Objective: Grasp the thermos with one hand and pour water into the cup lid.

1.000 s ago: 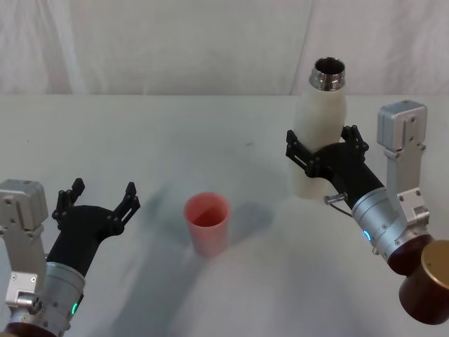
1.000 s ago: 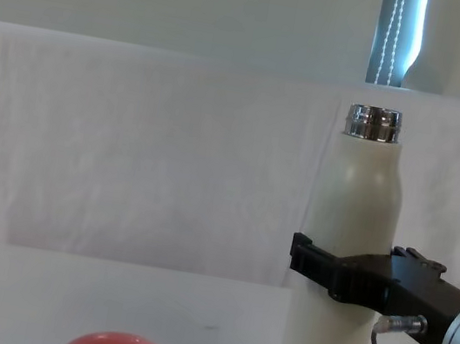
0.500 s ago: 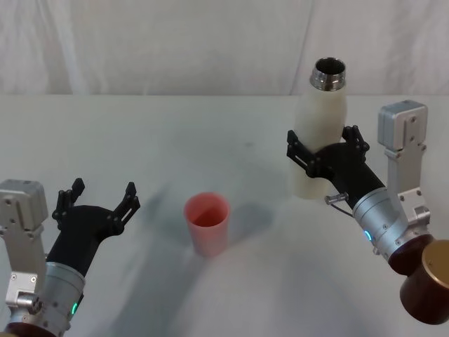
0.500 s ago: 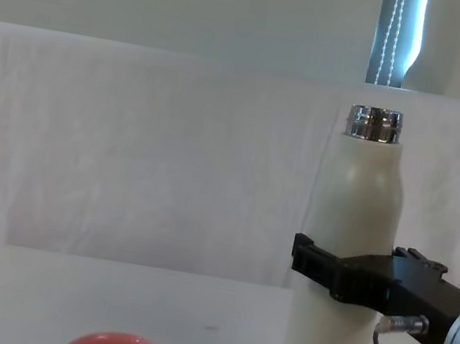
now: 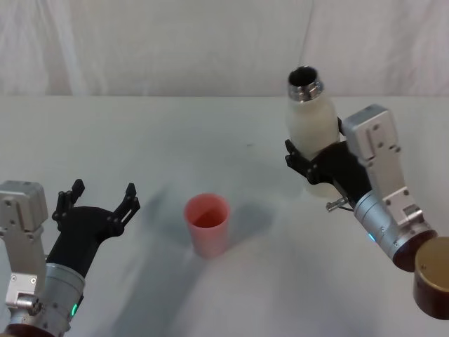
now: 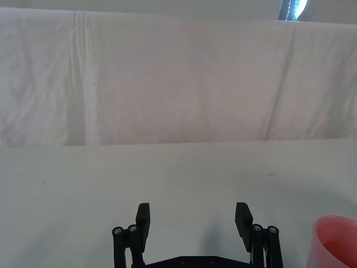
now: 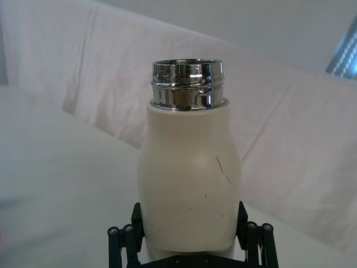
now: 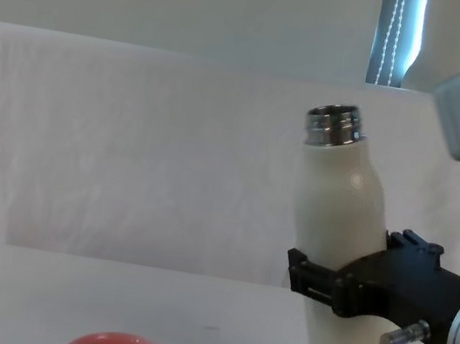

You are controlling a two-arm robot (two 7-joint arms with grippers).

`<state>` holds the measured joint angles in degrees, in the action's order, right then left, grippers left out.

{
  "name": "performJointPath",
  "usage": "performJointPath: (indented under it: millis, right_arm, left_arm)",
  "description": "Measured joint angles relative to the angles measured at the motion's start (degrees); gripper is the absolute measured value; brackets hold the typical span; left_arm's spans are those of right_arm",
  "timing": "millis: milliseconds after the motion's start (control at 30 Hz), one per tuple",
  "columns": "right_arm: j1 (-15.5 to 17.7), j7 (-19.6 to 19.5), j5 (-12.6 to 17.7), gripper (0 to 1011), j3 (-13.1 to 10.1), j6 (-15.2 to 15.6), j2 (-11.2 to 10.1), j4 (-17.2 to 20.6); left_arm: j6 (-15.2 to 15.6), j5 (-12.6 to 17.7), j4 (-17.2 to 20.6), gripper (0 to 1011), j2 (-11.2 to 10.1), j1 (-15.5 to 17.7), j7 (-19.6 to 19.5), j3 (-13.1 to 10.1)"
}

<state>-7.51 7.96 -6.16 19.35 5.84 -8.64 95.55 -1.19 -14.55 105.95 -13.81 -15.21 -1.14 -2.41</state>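
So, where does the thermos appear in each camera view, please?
Head view: thermos right of centre, tilted, in the right gripper.
Chest view: right side, neck leaning left.
Right wrist view: centre, between the jaws.
Left wrist view: none here; the cup lid is at one edge.
Shared landmark: its silver neck.

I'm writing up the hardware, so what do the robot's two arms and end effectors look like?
Both match: the left end effector and right end effector are black, two-fingered linkage claws on silver-grey cylindrical wrists with small green-blue lights and light grey boxy housings. The right wrist carries a thin cable with a metal plug.

Thermos (image 8: 334, 260) now lifted, tilted toward cup lid (image 5: 207, 223).
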Motion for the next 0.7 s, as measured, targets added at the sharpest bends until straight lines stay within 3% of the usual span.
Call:
performJointPath:
  millis: [167, 467, 567, 700]
  right_arm:
    - [-0.53, -0.52, -6.31, 960, 1.95, -0.24, -1.72, 0.67]
    - [-0.73, -1.25, -13.25, 960, 3.72, -2.81, -3.34, 0.95]
    - [-0.91, -1.93, -17.63, 960, 5.03, -3.2, -4.06, 0.95]
    - [-1.08, -2.26, -21.22, 960, 6.22, -3.27, -4.5, 0.68]
  left_arm:
    - [0.0, 0.0, 0.0, 1001, 0.0, 0.0, 0.0, 0.0]
    - [0.0, 0.0, 0.0, 1001, 0.0, 0.0, 0.0, 0.0]
    - [0.0, 0.0, 0.0, 1001, 0.0, 0.0, 0.0, 0.0]
    - [0.0, 0.0, 0.0, 1001, 0.0, 0.0, 0.0, 0.0]
